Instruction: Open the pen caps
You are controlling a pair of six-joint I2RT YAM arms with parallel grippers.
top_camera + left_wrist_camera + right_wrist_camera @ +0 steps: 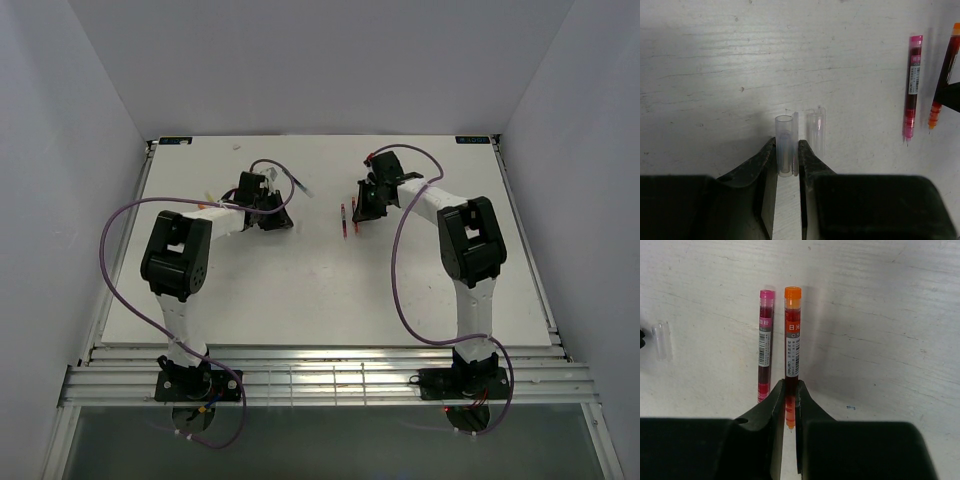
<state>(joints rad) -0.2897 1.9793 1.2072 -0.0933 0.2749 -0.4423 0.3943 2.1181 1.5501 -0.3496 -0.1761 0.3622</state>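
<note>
My left gripper (pixel 786 143) is shut on a clear pen cap (pixel 784 127) that stands up between its jaws just above the table. A second clear cap (pixel 816 131) lies on the table right beside it; the same cap (pixel 660 340) shows at the left edge of the right wrist view. My right gripper (pixel 791 386) is shut on the orange pen (pixel 792 330) near its bare tip. The pink pen (pixel 764 347) lies uncapped alongside it on the left. From above, both grippers (pixel 278 215) (pixel 362 208) are at mid-table, with the pens (pixel 342 218) between them.
The white table (pixel 320 290) carries the pens, the caps and a few other small things. Purple cables (pixel 110 250) loop off both arms. Grey walls close in the left, right and back sides. A slatted rail (pixel 320 380) runs along the near edge.
</note>
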